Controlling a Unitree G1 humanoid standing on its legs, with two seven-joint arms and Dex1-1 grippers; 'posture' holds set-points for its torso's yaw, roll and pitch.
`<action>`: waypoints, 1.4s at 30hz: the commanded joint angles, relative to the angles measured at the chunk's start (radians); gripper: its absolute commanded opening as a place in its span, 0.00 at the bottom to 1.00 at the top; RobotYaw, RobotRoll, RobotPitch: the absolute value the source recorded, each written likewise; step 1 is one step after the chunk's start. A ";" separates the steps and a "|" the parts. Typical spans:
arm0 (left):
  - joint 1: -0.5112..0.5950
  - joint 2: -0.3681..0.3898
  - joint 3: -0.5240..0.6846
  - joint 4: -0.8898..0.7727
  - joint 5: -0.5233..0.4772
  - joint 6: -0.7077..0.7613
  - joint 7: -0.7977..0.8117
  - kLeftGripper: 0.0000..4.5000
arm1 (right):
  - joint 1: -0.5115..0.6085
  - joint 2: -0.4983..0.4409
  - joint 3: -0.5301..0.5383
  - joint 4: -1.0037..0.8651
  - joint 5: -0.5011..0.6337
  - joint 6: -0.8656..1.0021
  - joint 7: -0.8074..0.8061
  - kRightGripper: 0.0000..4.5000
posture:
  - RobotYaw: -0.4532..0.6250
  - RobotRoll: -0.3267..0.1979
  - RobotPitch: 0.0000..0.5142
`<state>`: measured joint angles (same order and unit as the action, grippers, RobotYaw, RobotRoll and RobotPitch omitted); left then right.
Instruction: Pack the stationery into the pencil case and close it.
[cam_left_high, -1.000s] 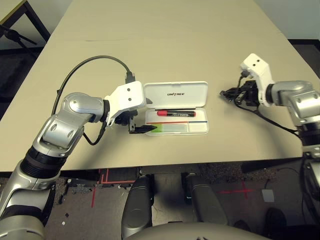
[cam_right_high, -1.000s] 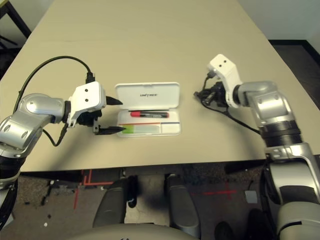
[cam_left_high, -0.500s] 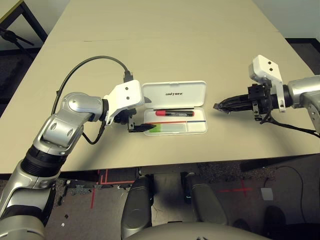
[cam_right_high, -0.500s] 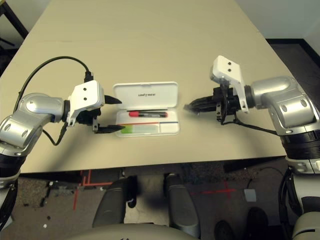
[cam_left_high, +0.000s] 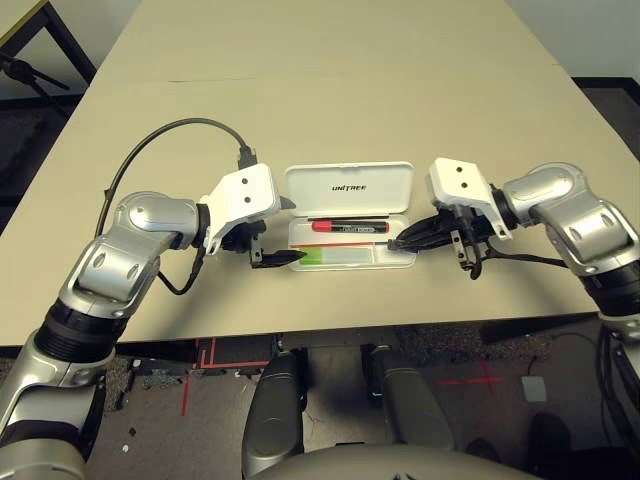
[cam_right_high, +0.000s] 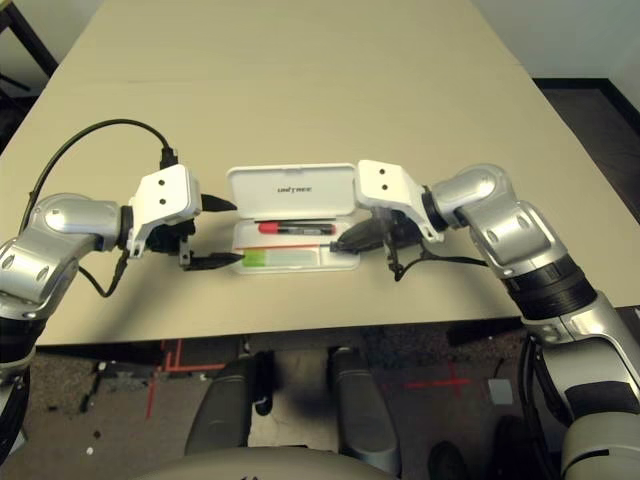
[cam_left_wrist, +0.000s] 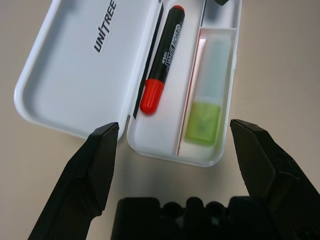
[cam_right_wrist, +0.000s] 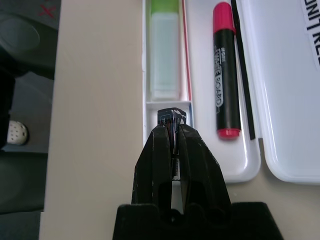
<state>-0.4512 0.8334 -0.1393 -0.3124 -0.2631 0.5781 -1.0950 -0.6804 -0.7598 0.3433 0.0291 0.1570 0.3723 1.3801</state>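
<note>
block (cam_right_wrist: 172, 116) between right end effector's (cam_right_wrist: 175, 120) fingertips, above pencil case (cam_right_wrist: 205, 152)

1 marker (cam_left_wrist: 163, 60), 1 highlighter (cam_left_wrist: 205, 95), 1 case (cam_left_wrist: 82, 65)

And here are the arms, silver shells with a smooth metallic sheen, broken by ribbed black bands further back from each hand. Just behind the left hand (cam_left_high: 282, 232) sits a white bracket (cam_left_high: 245, 196), rounded at the corners, two dark screws on its face; a black cable (cam_left_high: 165, 130) loops out from it. And behind the right hand (cam_right_wrist: 172, 125), another white bracket (cam_left_high: 462, 188), again two dark screws! Both hands are black, their fingers angular and tapering to points.
</note>
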 joint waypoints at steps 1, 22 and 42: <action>0.020 0.020 0.044 -0.014 -0.041 -0.007 -0.018 1.00 | 0.005 0.010 0.014 0.021 -0.019 -0.036 0.008 0.00 | 0.52 0.62 0.36; -0.111 0.018 0.146 0.399 -0.062 0.007 0.025 1.00 | -0.002 -0.077 -0.128 0.209 0.137 -0.093 0.217 0.99 | 0.49 0.62 0.34; -0.562 -0.214 -0.095 1.026 0.202 -0.179 0.023 0.01 | 0.018 -0.246 -0.130 0.293 0.438 -0.183 0.234 1.00 | 0.38 0.62 0.35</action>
<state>-0.9822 0.6316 -0.2019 0.6593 -0.1021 0.4496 -1.0384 -0.6787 -0.9836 0.2281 0.3473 0.5797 0.1811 1.6096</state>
